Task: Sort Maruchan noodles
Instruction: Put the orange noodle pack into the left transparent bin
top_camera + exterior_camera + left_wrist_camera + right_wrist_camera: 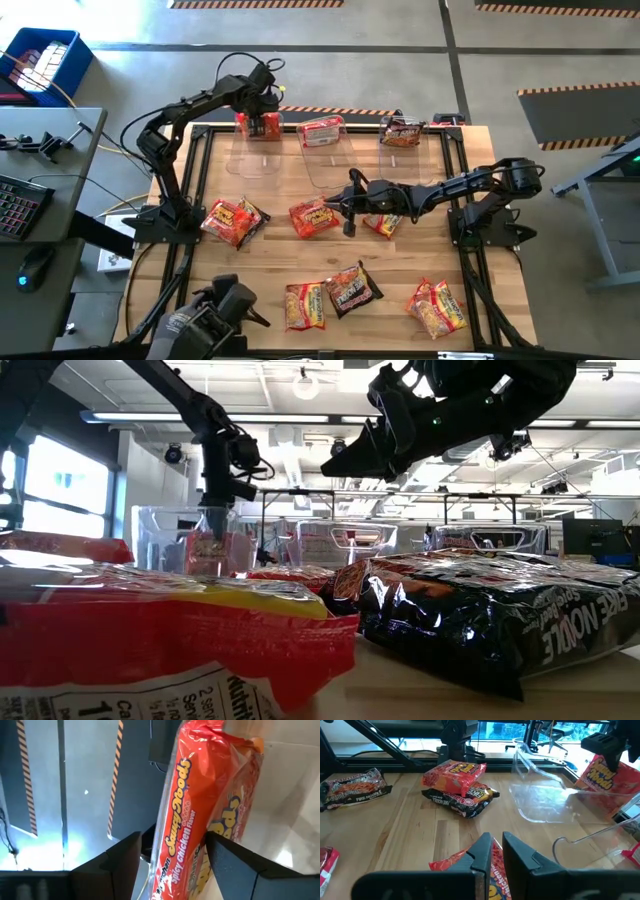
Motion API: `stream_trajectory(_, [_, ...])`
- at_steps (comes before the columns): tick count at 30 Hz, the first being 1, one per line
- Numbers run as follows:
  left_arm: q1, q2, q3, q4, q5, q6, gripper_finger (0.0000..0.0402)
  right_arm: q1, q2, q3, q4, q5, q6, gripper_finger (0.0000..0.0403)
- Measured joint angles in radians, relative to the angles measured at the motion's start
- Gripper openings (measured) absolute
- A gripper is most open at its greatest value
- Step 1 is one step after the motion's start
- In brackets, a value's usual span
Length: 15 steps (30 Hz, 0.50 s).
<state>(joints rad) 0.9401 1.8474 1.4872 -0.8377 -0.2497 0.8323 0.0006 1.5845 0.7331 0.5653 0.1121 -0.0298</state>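
The left gripper (262, 122) stands part open over the left bin (252, 150), an orange packet (200, 815) upright between its fingers (released or nearly so). Risk: the packet may lean on the bin wall and tip out. The right gripper (350, 212), nearly shut and empty, hovers above 1 orange packet (313, 217); a closed descent would push it aside.

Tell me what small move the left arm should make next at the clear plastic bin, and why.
Probably lift the left gripper straight up out of the clear plastic bin. Its jaws stand open on either side of the orange-red crinkly noodle packet, which stands on edge inside the bin, so it looks released. The right gripper, shut, hangs over the table's middle.
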Motion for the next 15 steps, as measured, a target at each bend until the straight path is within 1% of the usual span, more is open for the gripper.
stream_trajectory(4, [0.001,-0.035,0.0,0.009,0.012,-0.001,0.0213,0.0,0.0,0.0,0.0,0.0,0.0,0.003])
stream_trajectory(7, [0.005,-0.052,0.0,0.006,0.048,-0.019,0.0213,0.0,0.0,0.0,0.0,0.0,0.0,0.003])
stream_trajectory(11, [0.013,-0.05,-0.001,0.006,0.077,-0.045,0.0213,0.0,0.0,0.0,0.0,0.0,0.001,0.003])
stream_trajectory(15, [0.013,-0.038,-0.002,-0.001,0.079,-0.053,0.0213,0.0,0.0,0.0,0.0,0.0,0.008,0.003])
